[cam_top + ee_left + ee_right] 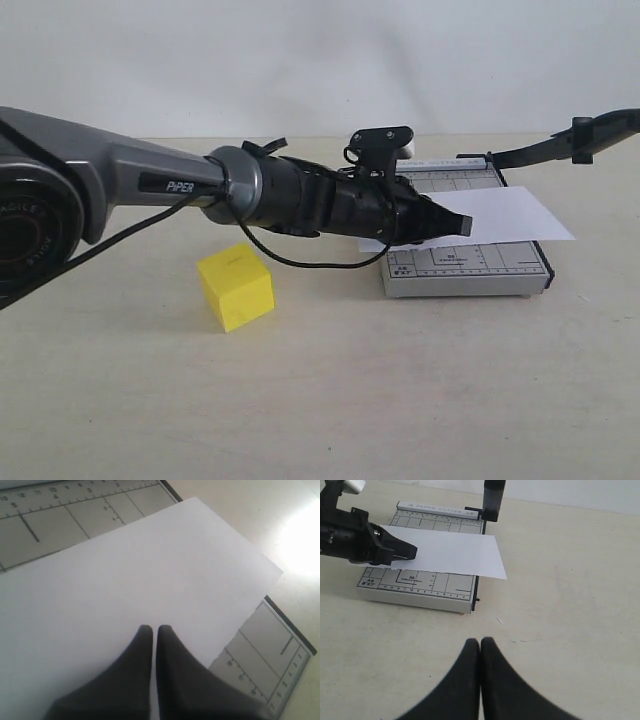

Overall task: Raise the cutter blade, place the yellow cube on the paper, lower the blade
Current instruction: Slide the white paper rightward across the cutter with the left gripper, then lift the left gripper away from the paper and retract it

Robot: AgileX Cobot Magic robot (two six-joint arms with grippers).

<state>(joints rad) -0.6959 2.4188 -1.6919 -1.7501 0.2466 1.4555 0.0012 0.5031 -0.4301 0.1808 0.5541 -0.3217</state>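
Well, on the far left a big grey and black arm (150, 180) comes in low and lies almost flat, reaching across toward the right. Just under it, the yellow cube (235, 287) sits on the pale table (320, 400). It is a smooth bright block with sharp corners, apart from the cutter, with bare table all around it. The left gripper (462, 225) is at the tip of that arm. Its two dark pointy fingers (140, 650) are pressed together with nothing between them. They are right over the paper, but I cannot tell if they touch it. The cutter base (465, 270) is a flat grey board with thin lines and little numbers. The paper (510, 215) is a thin white sheet lying slanted on the board, and one corner sticks out past the right edge. The cutter blade (560, 143) is a long black bar, lifted off the board and pointing up to the right, so that edge of the board is open. The right gripper (480, 645) hangs over bare table, well apart from the cutter, its two smooth black fingers (495, 680) shut tight on nothing.
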